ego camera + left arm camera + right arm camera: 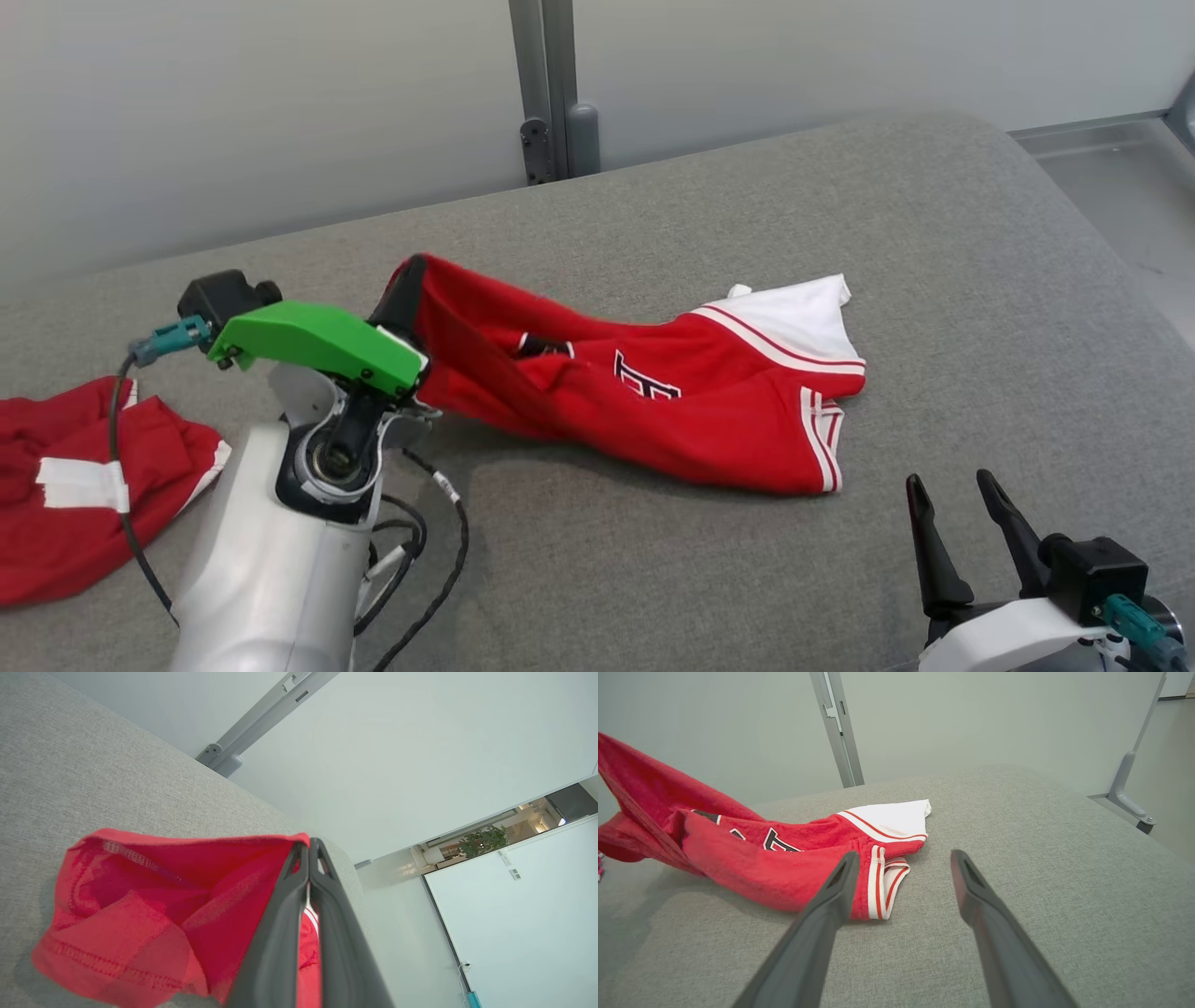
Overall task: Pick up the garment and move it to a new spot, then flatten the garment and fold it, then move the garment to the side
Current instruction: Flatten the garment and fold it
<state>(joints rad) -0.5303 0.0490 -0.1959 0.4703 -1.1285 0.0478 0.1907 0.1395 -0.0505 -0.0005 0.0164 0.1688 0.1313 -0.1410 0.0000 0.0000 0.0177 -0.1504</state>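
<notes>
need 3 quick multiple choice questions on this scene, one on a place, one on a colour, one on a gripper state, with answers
1. Where does the second red garment lie on the grey surface? A. at its left edge B. at its right corner C. on the floor
2. What colour is the cover on the left wrist? A. blue B. green C. yellow
3. How is the left gripper with the red jersey? A. open above it B. shut on its raised edge C. lying beside it
Answers: 1 A, it lies at the head view's left edge; 2 B, bright green; 3 B, the fingers meet on red cloth.
</notes>
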